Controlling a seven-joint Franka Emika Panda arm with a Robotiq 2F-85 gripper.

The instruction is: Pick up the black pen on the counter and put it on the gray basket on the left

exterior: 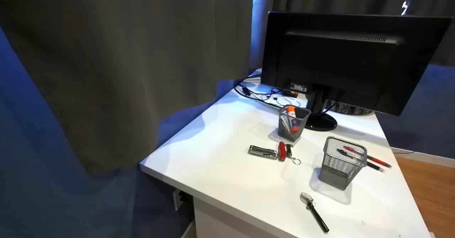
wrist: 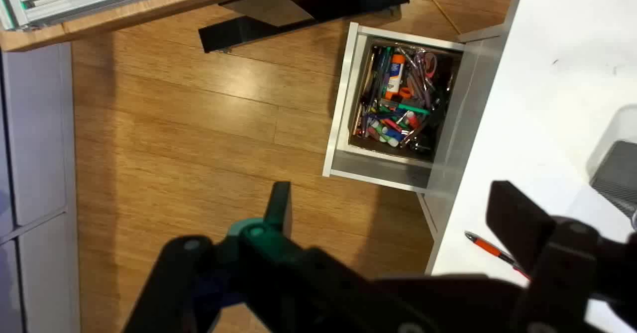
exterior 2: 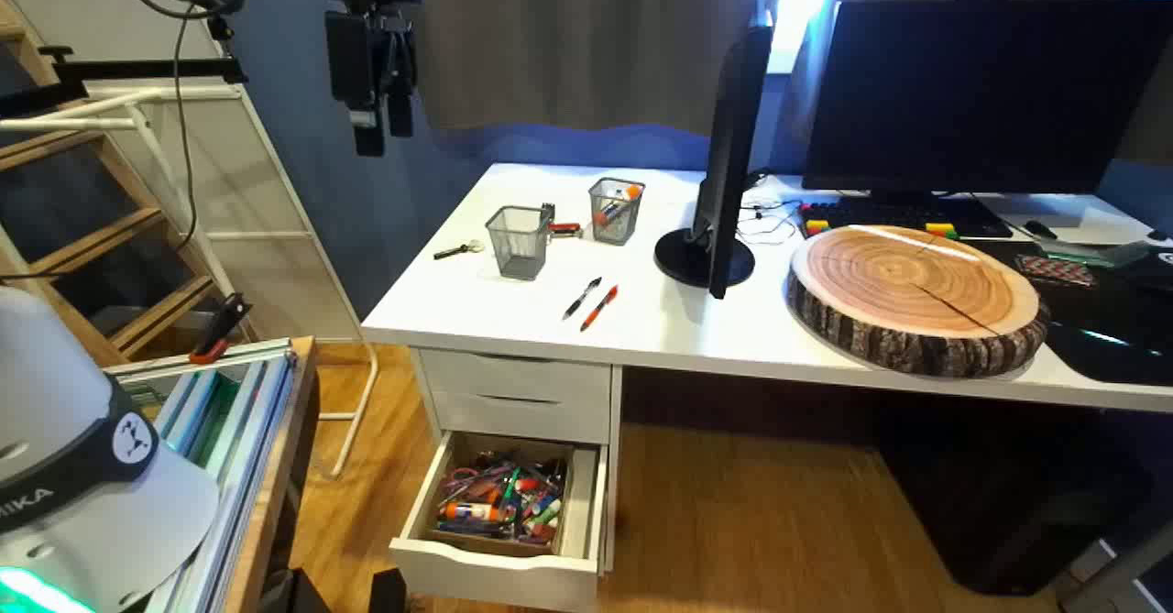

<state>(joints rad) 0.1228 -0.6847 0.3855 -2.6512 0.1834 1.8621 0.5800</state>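
Observation:
The black pen lies on the white counter beside a red pen; it also shows in an exterior view, partly seen through mesh. A gray basket stands upright left of the pens, with nothing visible inside; it also shows in an exterior view and partly at the wrist view's right edge. A second gray mesh basket holds a glue stick. My gripper hangs high, left of the counter. In the wrist view the gripper is open with nothing between its fingers. The black pen is hidden there.
The red pen lies next to the black pen. A magnifying glass, a multi-tool and a red pocket knife lie near the baskets. A monitor stands right of the pens. An open drawer juts out below.

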